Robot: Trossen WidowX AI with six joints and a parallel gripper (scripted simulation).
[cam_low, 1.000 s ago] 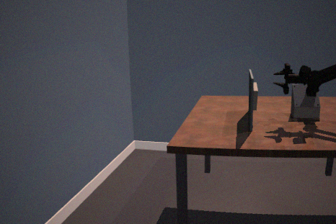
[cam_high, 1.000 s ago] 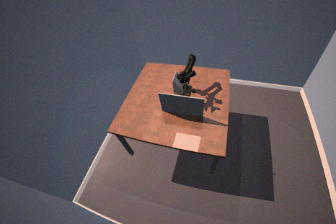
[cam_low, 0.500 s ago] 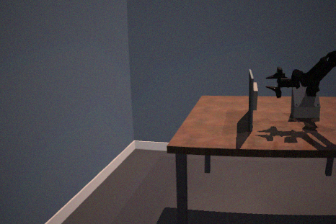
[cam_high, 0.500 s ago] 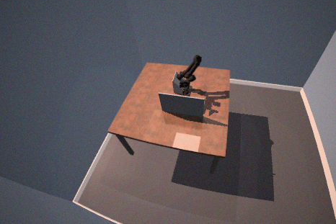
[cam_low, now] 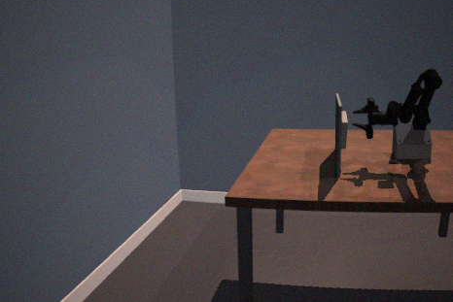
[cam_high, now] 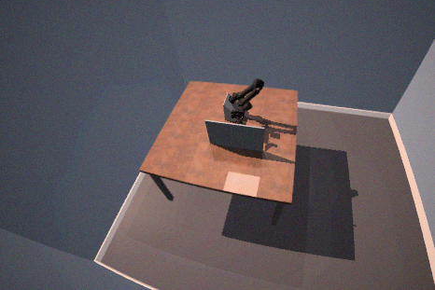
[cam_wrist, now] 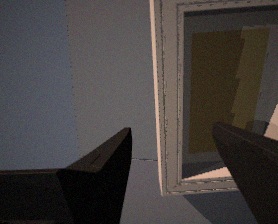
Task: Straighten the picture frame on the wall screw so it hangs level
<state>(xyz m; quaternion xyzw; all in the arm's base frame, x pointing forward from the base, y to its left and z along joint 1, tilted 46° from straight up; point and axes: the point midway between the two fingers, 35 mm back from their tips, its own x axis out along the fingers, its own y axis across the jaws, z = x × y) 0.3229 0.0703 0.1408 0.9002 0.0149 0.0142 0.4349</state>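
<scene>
The picture frame (cam_low: 344, 130) (cam_wrist: 170, 100) hangs on the arm's side of the upright panel (cam_high: 235, 134) (cam_low: 338, 152). The panel hides it in the top view. In the wrist view its grey left border and lower left corner show. Its bottom edge rises slightly to the right there, but the right part is out of view, so its level is hard to judge. The screw is hidden. My gripper (cam_low: 355, 118) (cam_wrist: 171, 131) is open and empty, a short gap in front of the frame. In the wrist view the fingers straddle the frame's left border, without visible contact.
The panel stands upright on the brown wooden table (cam_high: 179, 139) (cam_low: 272, 162). The arm's grey base (cam_low: 412, 145) stands on the table behind the gripper. A pale rectangle (cam_high: 242, 184) lies near the table edge beyond the panel. Dark shadows of the arm and panel fall across the table.
</scene>
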